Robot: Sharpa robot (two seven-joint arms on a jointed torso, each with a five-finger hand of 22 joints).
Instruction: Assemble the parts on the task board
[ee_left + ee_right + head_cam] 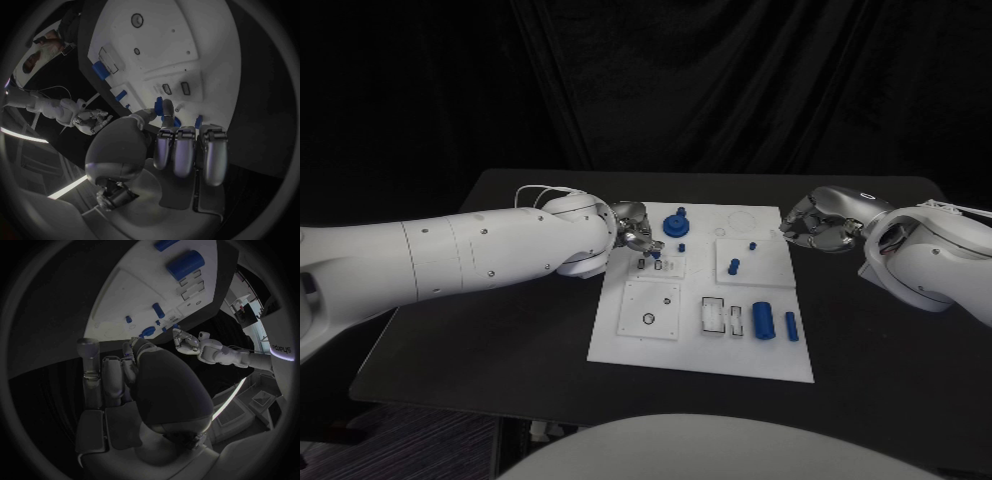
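The left robot hand (635, 238) pinches a small blue part (159, 106) over the task board (661, 345); a loose pinch could drop it. The right robot hand (819, 222) hovers with fingers curled, holding nothing.

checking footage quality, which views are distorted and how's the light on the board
Head view: straight edges, task board bright against a dark table and backdrop. Left wrist view: fisheye bends the board's edges, left hand in dim light. Right wrist view: the same bending, right hand dark and shadowed.
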